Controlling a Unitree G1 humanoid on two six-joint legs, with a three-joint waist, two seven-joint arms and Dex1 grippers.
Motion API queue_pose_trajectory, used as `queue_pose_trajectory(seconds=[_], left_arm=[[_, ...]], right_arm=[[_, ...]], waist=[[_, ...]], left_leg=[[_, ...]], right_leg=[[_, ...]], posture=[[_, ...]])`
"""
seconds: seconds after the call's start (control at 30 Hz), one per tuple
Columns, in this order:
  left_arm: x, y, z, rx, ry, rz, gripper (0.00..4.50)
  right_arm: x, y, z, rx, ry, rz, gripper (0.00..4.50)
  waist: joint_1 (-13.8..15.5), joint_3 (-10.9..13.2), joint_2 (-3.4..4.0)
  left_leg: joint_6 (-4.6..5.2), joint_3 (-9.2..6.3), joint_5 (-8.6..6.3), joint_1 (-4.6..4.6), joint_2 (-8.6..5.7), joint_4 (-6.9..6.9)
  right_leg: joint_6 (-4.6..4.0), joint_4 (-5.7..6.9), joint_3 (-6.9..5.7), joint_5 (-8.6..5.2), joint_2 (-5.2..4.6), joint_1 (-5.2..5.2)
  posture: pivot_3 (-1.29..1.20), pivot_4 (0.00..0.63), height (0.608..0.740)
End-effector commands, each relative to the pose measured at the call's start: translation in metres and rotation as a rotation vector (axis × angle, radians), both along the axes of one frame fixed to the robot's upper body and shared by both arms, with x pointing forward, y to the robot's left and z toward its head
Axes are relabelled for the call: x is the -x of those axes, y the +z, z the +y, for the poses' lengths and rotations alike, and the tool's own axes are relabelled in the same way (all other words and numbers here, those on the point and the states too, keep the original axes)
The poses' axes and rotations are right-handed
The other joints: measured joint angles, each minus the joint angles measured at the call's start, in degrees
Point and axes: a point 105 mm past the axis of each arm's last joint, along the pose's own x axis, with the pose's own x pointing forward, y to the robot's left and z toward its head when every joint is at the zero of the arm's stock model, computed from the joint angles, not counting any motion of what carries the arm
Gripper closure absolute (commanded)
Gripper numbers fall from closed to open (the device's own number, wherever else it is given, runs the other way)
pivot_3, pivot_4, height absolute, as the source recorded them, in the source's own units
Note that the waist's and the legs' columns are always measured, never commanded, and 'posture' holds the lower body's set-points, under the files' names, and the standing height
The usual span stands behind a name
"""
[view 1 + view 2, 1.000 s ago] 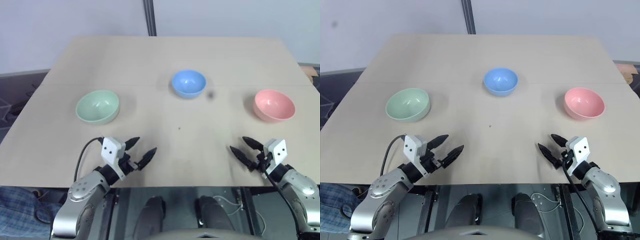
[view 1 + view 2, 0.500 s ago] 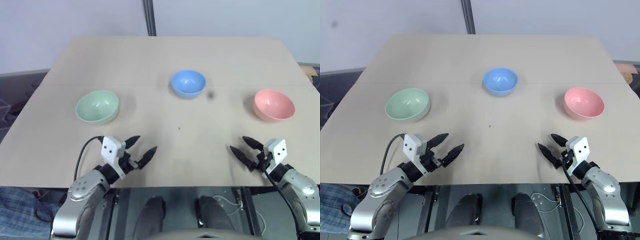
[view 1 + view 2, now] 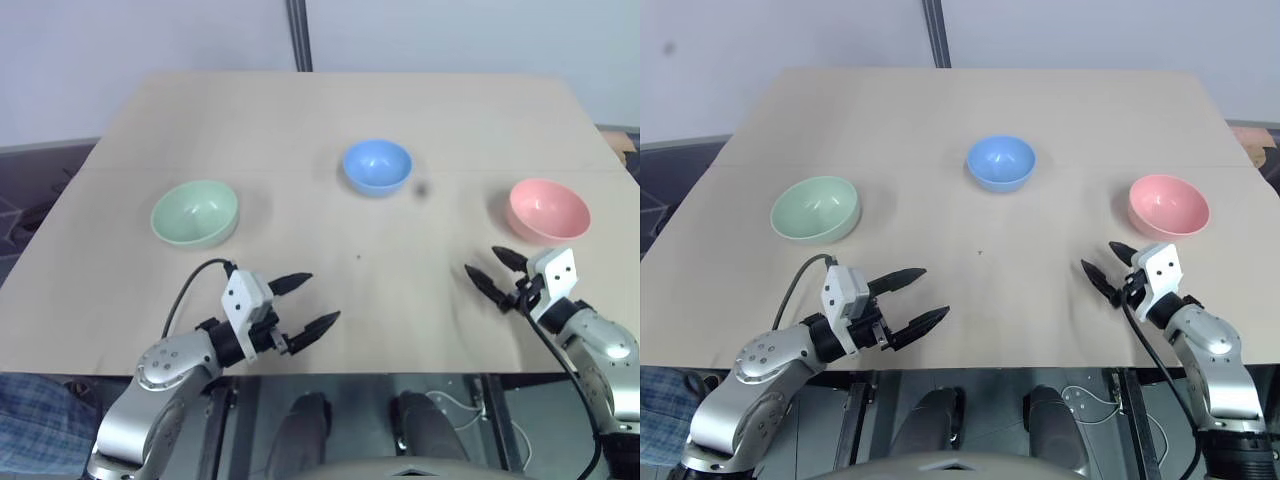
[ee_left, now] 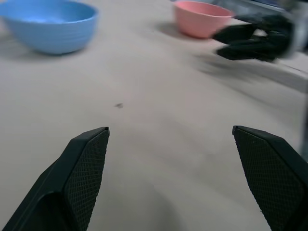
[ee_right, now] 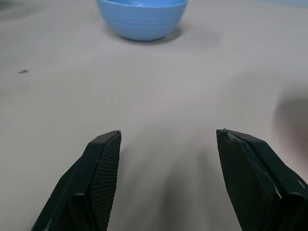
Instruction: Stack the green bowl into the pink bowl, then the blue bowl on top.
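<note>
Green bowl (image 3: 195, 212), left of centre: probably light, rigid, slick plastic; pinch rim. Left gripper (image 3: 307, 303), right gripper (image 3: 494, 270) agape, empty.

Bare table (image 3: 300, 130) lies around the three well-spaced bowls (image 3: 377, 165); seemingly nothing blocks approach.

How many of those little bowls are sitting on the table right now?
3. The pale mint-green plastic bowl sits at the left, the sky-blue plastic bowl in the middle and farther back, and the salmon-pink plastic bowl at the right. None seem hidden.
</note>
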Motion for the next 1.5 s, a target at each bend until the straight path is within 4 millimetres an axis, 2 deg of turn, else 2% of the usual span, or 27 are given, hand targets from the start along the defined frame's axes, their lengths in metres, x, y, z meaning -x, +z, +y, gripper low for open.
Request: queue_pose_trajectory(seconds=[0.03, 0.17, 0.23, 0.4, 0.67, 0.77, 0.93, 1.1, 1.2, 1.3, 1.4, 1.5], left_arm=[[0.008, 0.033, -0.010, 0.078, -0.104, -0.037, 0.17], [0.005, 0.057, -0.009, 0.115, -0.174, -0.048, 0.17], [0.003, 0.064, -0.008, 0.135, -0.194, -0.049, 0.17], [0.000, 0.067, -0.008, 0.116, -0.236, -0.044, 0.17], [0.004, 0.071, -0.012, 0.107, -0.289, -0.083, 0.17], [0.002, 0.071, -0.010, 0.111, -0.271, -0.087, 0.17], [0.003, 0.069, -0.011, 0.132, -0.262, -0.083, 0.17], [0.001, 0.070, -0.011, 0.135, -0.251, -0.092, 0.17], [-0.001, 0.069, -0.008, 0.123, -0.252, -0.094, 0.17], [-0.002, 0.069, -0.005, 0.114, -0.249, -0.095, 0.17], [-0.003, 0.066, -0.003, 0.095, -0.255, -0.087, 0.17], [-0.003, 0.064, -0.003, 0.075, -0.262, -0.083, 0.17]], right_arm=[[-0.011, 0.033, -0.005, 0.073, -0.017, -0.104, 1.19], [-0.029, 0.059, -0.017, 0.105, -0.067, -0.155, 1.19], [-0.037, 0.063, -0.025, 0.129, -0.099, -0.146, 1.19], [-0.054, 0.046, -0.047, 0.254, -0.179, 0.021, 1.19], [-0.058, 0.017, -0.065, 0.392, -0.213, 0.354, 1.19], [-0.060, 0.016, -0.068, 0.416, -0.215, 0.353, 2.09], [-0.061, 0.014, -0.067, 0.439, -0.192, 0.349, 4.48], [-0.062, 0.016, -0.064, 0.449, -0.161, 0.324, 4.48], [-0.056, 0.022, -0.040, 0.451, -0.014, 0.265, 4.48], [-0.036, 0.031, 0.002, 0.441, 0.238, 0.212, 4.48], [-0.023, 0.043, 0.039, 0.466, 0.391, 0.123, 4.48], [-0.006, 0.044, 0.072, 0.554, 0.540, 0.056, 4.48]], waist=[[-0.01, 0.01, 0.00], [-0.08, 0.05, 0.02], [-0.06, 0.05, 0.02], [-0.02, 0.07, 0.01], [-0.16, 0.16, 0.05], [-0.09, 0.17, 0.05], [-0.14, 0.15, -0.01], [-0.12, 0.17, -0.06], [-0.21, 0.17, -0.06], [-0.35, 0.19, -0.04], [-0.36, 0.24, 0.01], [-0.15, 0.26, 0.02]], left_leg=[[0.00, 0.00, 0.00, 0.01, 0.00, 0.00], [0.00, -0.01, 0.00, 0.01, 0.00, 0.00], [0.00, -0.01, 0.00, -0.01, 0.00, 0.01], [0.02, -0.02, -0.01, -0.04, -0.04, -0.01], [0.03, -0.01, -0.01, -0.03, -0.02, -0.01], [0.03, -0.02, -0.02, -0.05, -0.03, -0.01], [0.04, -0.01, -0.02, -0.06, -0.04, 0.00], [0.04, -0.04, -0.02, -0.05, -0.02, 0.03], [0.03, -0.04, -0.02, -0.05, -0.01, 0.03], [0.04, -0.04, -0.02, -0.03, 0.02, 0.01], [0.04, -0.04, -0.02, -0.03, 0.02, 0.00], [0.03, -0.06, -0.02, -0.05, 0.01, 0.01]], right_leg=[[0.00, 0.01, 0.00, 0.00, 0.00, 0.00], [0.00, 0.02, -0.01, 0.00, 0.02, 0.00], [0.00, 0.01, -0.01, 0.01, 0.01, 0.00], [0.00, -0.01, -0.03, 0.01, -0.02, 0.00], [-0.01, 0.00, -0.01, 0.01, 0.00, -0.02], [-0.01, -0.02, -0.03, 0.01, -0.01, -0.02], [0.00, -0.03, -0.03, 0.01, -0.02, -0.01], [0.00, -0.02, -0.05, 0.01, 0.00, 0.00], [0.00, -0.02, -0.05, 0.01, 0.00, 0.00], [0.00, -0.01, -0.05, 0.01, 0.03, -0.01], [0.00, -0.01, -0.05, 0.01, 0.04, -0.01], [0.01, -0.01, -0.06, 0.01, 0.03, -0.02]], posture=[[0.00, 0.150, 0.740], [0.00, 0.150, 0.740], [0.00, 0.150, 0.740], [0.00, 0.150, 0.740], [0.00, 0.150, 0.740], [0.00, 0.150, 0.740], [0.00, 0.150, 0.740], [0.00, 0.150, 0.740], [0.00, 0.150, 0.740], [0.00, 0.150, 0.740], [0.00, 0.150, 0.740], [0.00, 0.150, 0.740]])
